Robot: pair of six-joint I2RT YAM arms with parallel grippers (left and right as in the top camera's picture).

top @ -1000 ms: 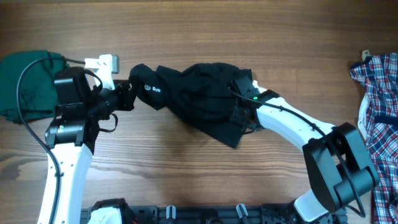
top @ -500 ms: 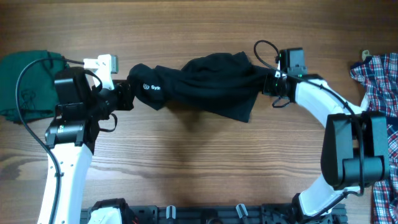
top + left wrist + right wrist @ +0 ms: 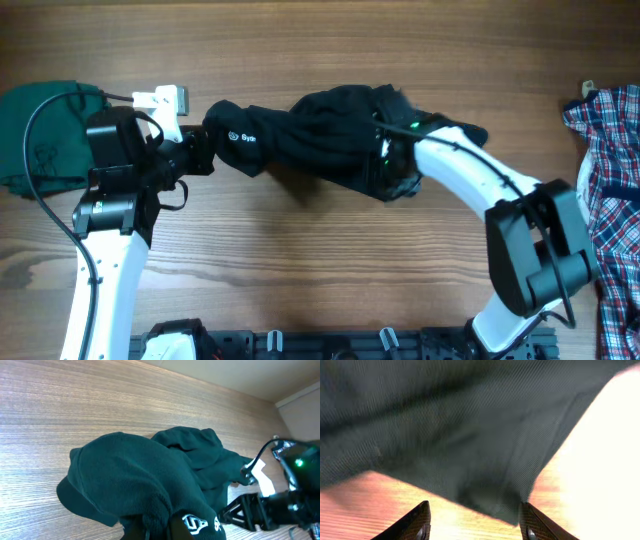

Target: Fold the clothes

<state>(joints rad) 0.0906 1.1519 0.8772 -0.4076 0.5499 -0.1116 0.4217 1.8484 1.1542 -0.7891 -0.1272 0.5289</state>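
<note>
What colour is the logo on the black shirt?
White logo on the black shirt, beside the left gripper; clearest in the overhead view.

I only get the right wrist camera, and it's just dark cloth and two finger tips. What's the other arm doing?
Observer: The left gripper is shut on one end of the black shirt, which is bunched up, not folded.
Kid: Is there other stuff on the table?
Observer: Yes, a dark green garment lies at the far left edge.
Kid: And on the other side?
Observer: A plaid shirt lies at the right edge, apart from the black one.
</note>
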